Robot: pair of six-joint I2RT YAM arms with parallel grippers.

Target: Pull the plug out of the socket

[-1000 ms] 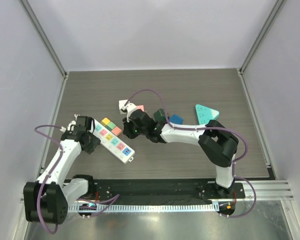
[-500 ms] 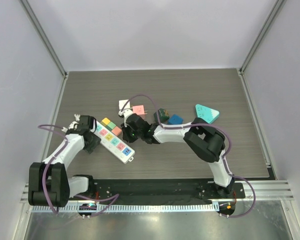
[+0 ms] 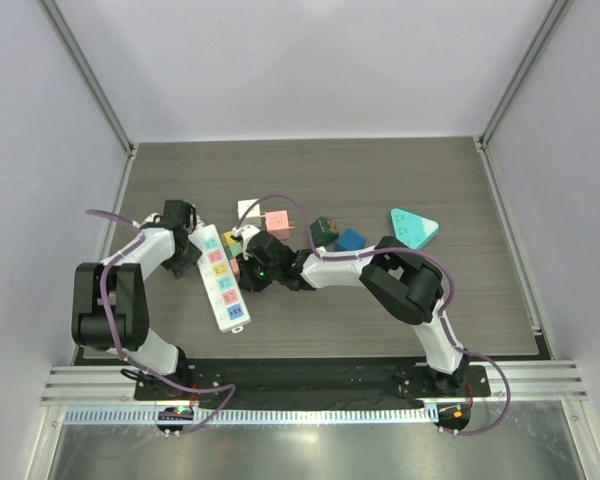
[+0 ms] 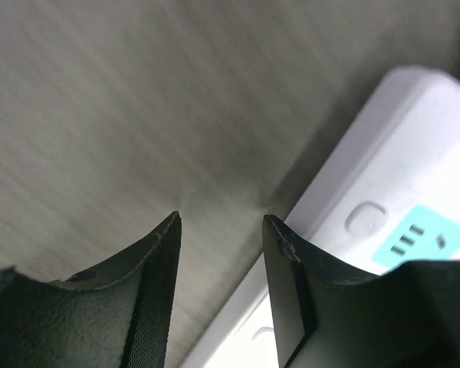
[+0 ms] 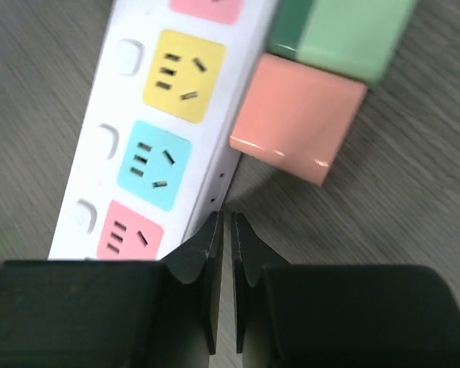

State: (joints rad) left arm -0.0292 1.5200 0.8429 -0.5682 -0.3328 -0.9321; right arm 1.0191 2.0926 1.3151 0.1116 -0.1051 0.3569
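Seemingly the job sits at the strip-straightening step, with the plugs already pulled. In the top view the white strip (image 3: 223, 285) lies slanted at centre left of the counter (image 3: 382, 337), and both arms meet around its upper end. The left claw (image 4: 218, 222) is at the strip's upper-left end, its fingers (image 4: 157, 284) apart. Its wrist view shows bare counter in the gap and the strip's edge just beside the right-hand finger, so it clamps nothing. The right claw (image 5: 224, 222) is pressed together and empty, its tips low in its wrist view, just off the strip's right edge. A salmon plug (image 5: 299, 119) lies upper right of those tips, touching the strip's side. A green plug (image 5: 345, 31) at the top right of that view lies beside the strip's long side. Neither is seated in a socket, and the yellow, cyan and pink sockets in that view are bare. My guess is no plug is left to pull. The next move calls for the claws to finish straightening the strip.
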